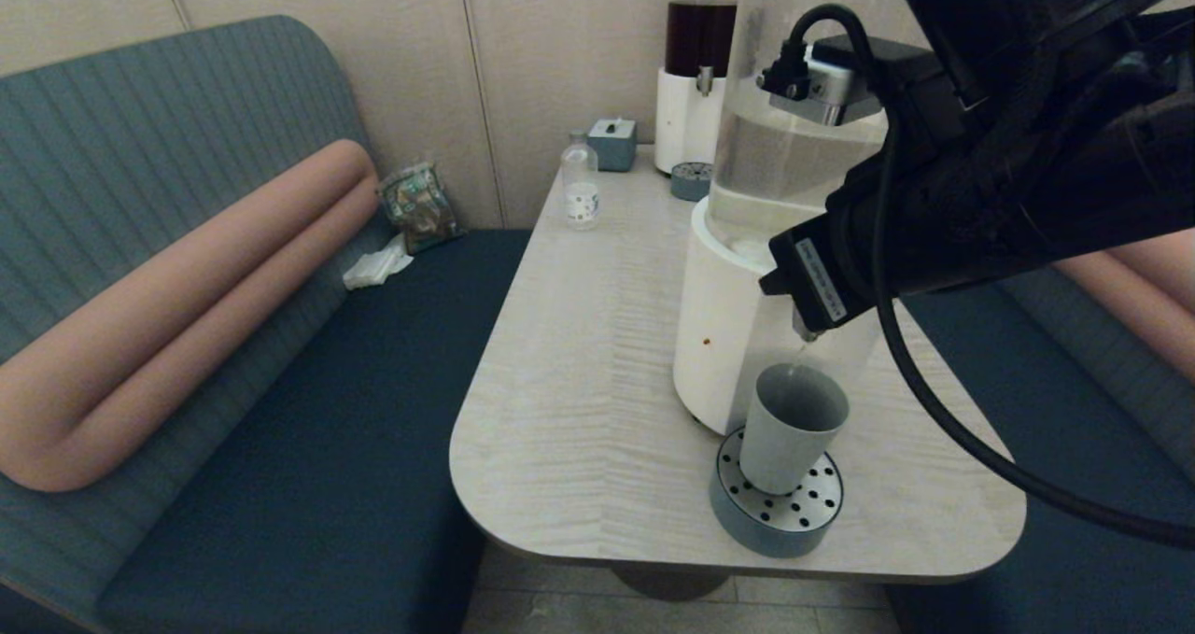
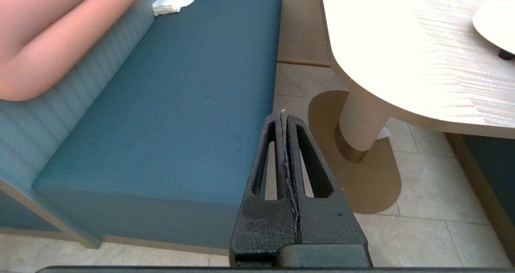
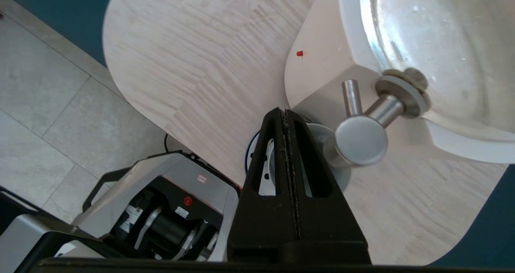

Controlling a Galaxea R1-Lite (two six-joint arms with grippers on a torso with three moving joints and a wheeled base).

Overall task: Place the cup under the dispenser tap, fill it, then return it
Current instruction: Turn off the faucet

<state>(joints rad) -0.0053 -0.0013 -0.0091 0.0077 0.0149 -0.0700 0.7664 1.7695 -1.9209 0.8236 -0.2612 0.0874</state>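
Note:
The grey-green cup stands upright on the round perforated drip tray, directly below the dispenser tap. In the head view my right arm covers most of the tap; only its steel tip shows, just above the cup's mouth. The right gripper is shut with nothing in it, hanging over the cup's rim beside the tap's round top and apart from its lever. The left gripper is shut and empty, held nearly level above table height, in front of the bench and table.
The large dispenser stands on the table near its front right corner. At the back stand a dark-liquid dispenser, a small tray, a clear bottle and a grey box. A blue bench lies left.

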